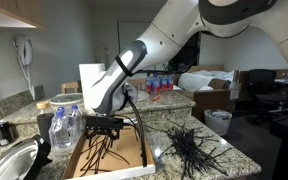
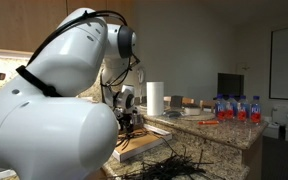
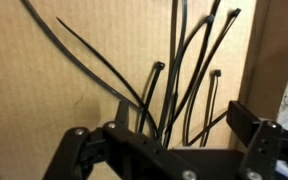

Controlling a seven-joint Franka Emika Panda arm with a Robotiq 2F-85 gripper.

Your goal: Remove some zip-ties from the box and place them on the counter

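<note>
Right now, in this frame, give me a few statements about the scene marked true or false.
1. A pile of zip-ties lies on the counter beside the box. True.
2. The hand hangs above that pile. False: it is low over the open box.
3. The box is empty. False: the wrist view shows loose ties against its cardboard floor.
4. Clear water bottles stand beside the box. True.

I see black zip-ties (image 3: 189, 70) splayed inside open cardboard box (image 1: 132, 158); second loose pile (image 1: 189, 148) on tabletop (image 1: 236, 157), box's 3 o'clock.
</note>
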